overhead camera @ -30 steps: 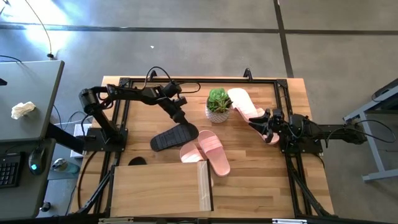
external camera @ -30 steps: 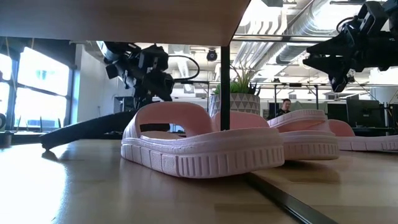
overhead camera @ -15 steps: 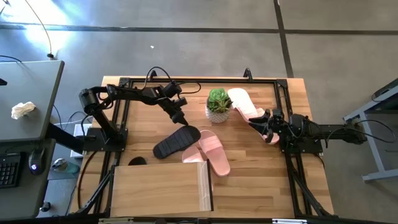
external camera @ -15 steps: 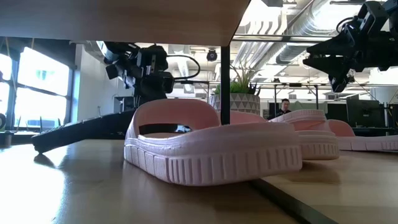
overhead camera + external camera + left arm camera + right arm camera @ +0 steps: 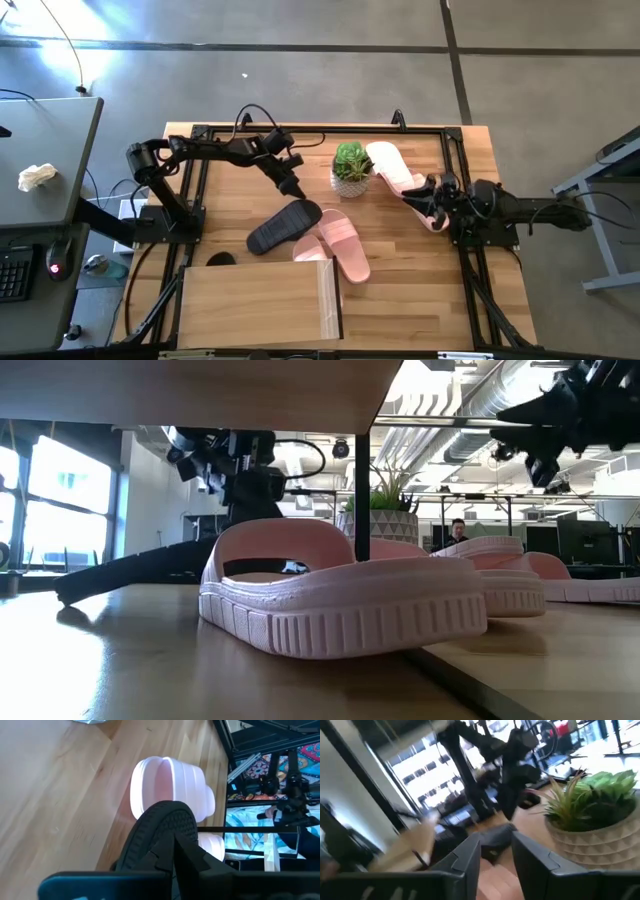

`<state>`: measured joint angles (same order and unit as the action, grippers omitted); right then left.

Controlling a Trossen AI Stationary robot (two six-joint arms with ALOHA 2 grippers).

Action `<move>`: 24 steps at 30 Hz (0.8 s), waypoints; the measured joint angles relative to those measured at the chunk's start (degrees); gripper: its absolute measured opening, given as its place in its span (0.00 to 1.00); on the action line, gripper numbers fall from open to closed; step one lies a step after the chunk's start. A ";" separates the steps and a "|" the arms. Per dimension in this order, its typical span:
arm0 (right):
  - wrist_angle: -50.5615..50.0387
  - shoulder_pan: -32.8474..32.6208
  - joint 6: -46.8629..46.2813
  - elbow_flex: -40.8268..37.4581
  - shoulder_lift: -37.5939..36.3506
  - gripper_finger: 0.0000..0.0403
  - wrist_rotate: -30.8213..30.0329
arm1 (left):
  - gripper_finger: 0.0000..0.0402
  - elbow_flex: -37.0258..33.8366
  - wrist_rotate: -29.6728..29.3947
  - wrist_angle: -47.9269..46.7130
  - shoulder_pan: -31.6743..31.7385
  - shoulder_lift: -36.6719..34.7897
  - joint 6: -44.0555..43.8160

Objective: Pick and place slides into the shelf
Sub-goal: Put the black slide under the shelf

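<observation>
A black slide point(image 5: 285, 226) lies sole up and slanted at mid-table, one end on the wood point(image 5: 62, 596). My left gripper point(image 5: 296, 190) is shut just beyond its far end. Two pink slides point(image 5: 336, 242) lie side by side to its right, close to the shelf point(image 5: 255, 305). Another pink slide point(image 5: 392, 165) lies by the potted plant. My right gripper point(image 5: 424, 196) hangs open well above the table, with a further pink slide point(image 5: 438, 219) partly hidden under it. My left gripper's shut fingers point(image 5: 186, 857) point down at the far end of the black slide's ribbed sole point(image 5: 165, 822). Black stands against black there, so I cannot tell whether they touch it.
The potted plant point(image 5: 351, 168) stands between the two grippers at the far middle. A dark rounded end point(image 5: 220, 258) shows at the shelf's far left edge. The shelf fills the near left, its side edge point(image 5: 362, 480) close to the pink slides. Bare wood lies at the near right.
The black slide has dropped away from my left gripper, turned a little and settled slightly nearer the table's near edge. My left gripper now stands right at its far end. My right gripper has risen a little.
</observation>
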<state>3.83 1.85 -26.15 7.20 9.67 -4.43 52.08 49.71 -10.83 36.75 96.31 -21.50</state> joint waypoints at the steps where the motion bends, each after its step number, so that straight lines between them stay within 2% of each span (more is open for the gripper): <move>1: -1.80 0.00 2.54 1.87 1.90 0.23 -0.11 | 0.00 0.05 0.00 0.08 0.00 0.00 0.00; 6: -4.09 0.00 16.76 11.06 15.21 0.20 1.82 | 0.01 0.06 -0.04 0.03 -0.02 0.00 -0.03; 13: -6.07 0.00 35.35 23.23 38.04 0.29 5.41 | 0.02 0.06 1.50 -0.10 -0.02 0.00 -1.29; 24: -14.83 0.00 65.00 42.86 67.04 0.38 4.47 | 0.03 0.06 1.79 -4.40 -0.02 0.00 -0.88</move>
<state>-11.00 1.85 38.85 50.07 76.71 0.05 52.14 51.50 -15.23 36.73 96.31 -22.38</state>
